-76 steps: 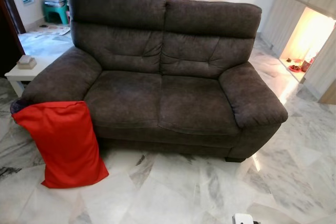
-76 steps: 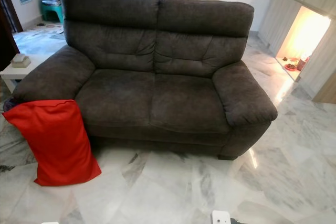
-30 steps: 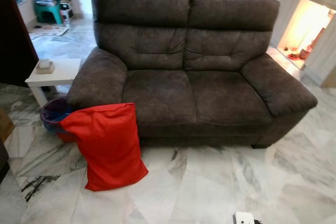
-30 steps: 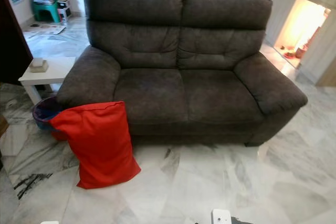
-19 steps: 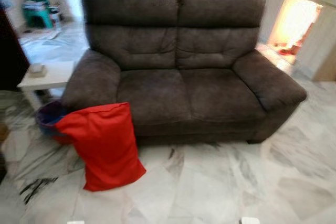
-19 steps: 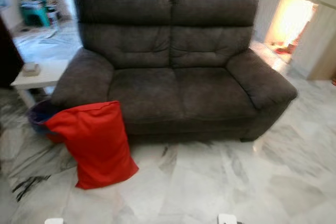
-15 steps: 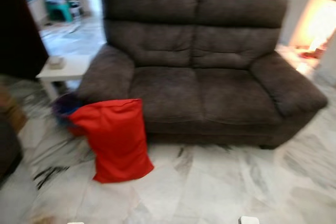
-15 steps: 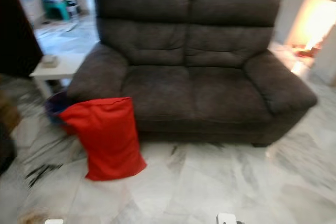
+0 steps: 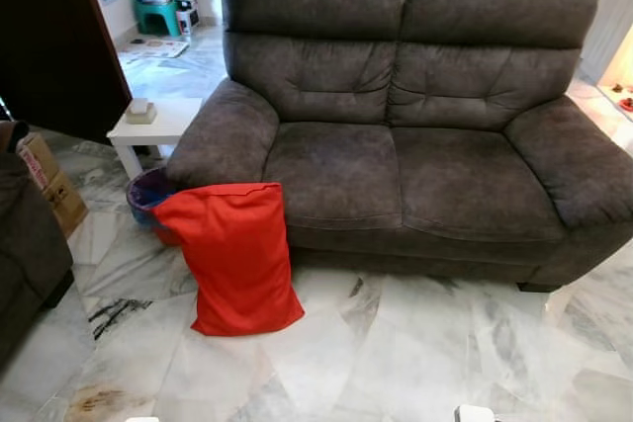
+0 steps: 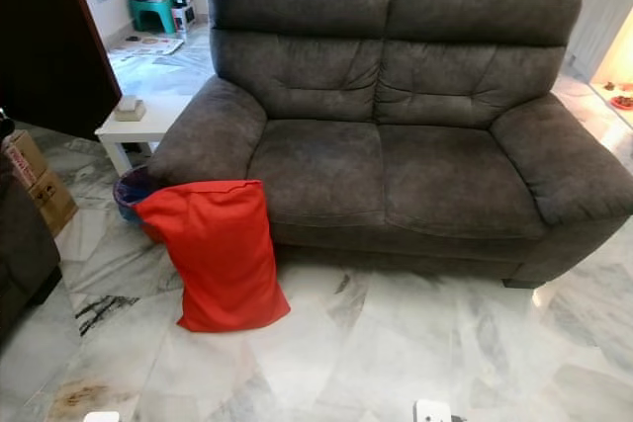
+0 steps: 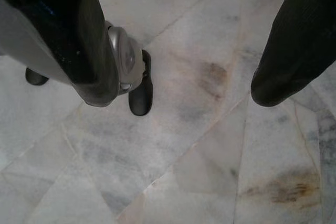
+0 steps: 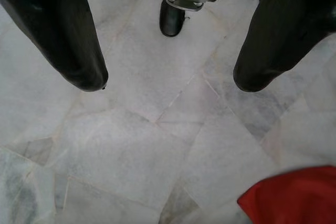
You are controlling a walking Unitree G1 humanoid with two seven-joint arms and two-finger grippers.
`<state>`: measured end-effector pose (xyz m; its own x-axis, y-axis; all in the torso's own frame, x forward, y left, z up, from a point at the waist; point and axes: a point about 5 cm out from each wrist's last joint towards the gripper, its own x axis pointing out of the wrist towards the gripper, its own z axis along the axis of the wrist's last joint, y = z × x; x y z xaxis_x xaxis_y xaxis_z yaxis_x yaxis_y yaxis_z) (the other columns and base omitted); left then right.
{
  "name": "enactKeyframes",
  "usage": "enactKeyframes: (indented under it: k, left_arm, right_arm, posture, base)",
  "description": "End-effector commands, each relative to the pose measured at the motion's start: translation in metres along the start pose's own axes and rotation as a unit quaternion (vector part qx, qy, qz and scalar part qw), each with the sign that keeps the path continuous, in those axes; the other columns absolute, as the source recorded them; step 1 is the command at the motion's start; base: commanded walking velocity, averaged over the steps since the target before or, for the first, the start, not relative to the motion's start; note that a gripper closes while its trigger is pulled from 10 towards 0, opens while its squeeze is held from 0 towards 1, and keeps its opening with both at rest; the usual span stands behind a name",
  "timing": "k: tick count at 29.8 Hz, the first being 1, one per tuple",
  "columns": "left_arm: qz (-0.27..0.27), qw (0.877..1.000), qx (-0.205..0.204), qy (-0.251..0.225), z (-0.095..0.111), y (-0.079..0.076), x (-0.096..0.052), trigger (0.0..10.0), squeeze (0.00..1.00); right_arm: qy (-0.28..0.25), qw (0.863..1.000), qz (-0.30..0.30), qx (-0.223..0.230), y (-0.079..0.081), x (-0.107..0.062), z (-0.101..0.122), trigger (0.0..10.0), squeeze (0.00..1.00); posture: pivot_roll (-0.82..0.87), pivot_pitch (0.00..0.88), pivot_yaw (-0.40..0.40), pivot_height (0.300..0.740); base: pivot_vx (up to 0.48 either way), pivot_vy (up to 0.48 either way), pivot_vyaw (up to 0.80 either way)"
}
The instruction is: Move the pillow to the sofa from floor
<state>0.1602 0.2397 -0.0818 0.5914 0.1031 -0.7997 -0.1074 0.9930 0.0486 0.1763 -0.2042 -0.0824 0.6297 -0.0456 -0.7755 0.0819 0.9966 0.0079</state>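
One red pillow (image 9: 237,256) noted upright on the marble floor (image 9: 396,353), leaning against the sofa (image 9: 396,155) front at its left end, just below the left armrest and beside a bin (image 9: 148,192) on its left. Judged soft, light and easily crushed, with a smooth cover likely to slip under a shallow pinch; best taken by both top corners or squeezed between the two sides, then lifted clear onto the seat cushion. Left gripper (image 11: 178,90) and right gripper (image 12: 168,80) both hanging low over bare floor, fingers spread wide, holding nothing.
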Motion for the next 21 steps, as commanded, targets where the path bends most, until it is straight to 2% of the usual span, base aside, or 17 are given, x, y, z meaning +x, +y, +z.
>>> enactKeyframes:
  k: [1,10,13,21]
  left_arm:
    - [0.002,1.000,0.003,0.011,-0.0063,0.0020,-0.0016,10.0,0.00]
    - [0.002,1.000,0.000,0.013,-0.0082,0.0009,-0.0019,10.0,0.00]
    - [0.003,1.000,0.000,0.014,-0.0085,0.0015,-0.0020,10.0,0.00]
    - [0.009,1.000,-0.002,0.010,-0.0060,0.0052,-0.0020,10.0,0.00]
  right_arm:
    - [0.002,1.000,0.000,0.000,0.0006,0.0000,-0.0008,10.0,0.00]
    - [-0.001,1.000,0.007,0.009,0.0016,0.0001,0.0001,10.0,0.00]
    - [0.000,1.000,0.007,0.022,0.0026,0.0001,-0.0007,10.0,0.00]
    - [0.000,1.000,0.010,0.014,0.0043,0.0006,0.0003,10.0,0.00]
  posture:
    - [-0.04,0.017,-0.003,0.740]
    - [-0.04,0.019,-0.006,0.740]
    - [-0.03,0.019,-0.006,0.740]
    - [-0.03,0.021,0.000,0.740]
  base:
    - [0.000,0.000,0.80]
    - [0.000,0.000,0.79]
    - [0.000,0.000,0.00]
    - [0.262,0.000,0.00]
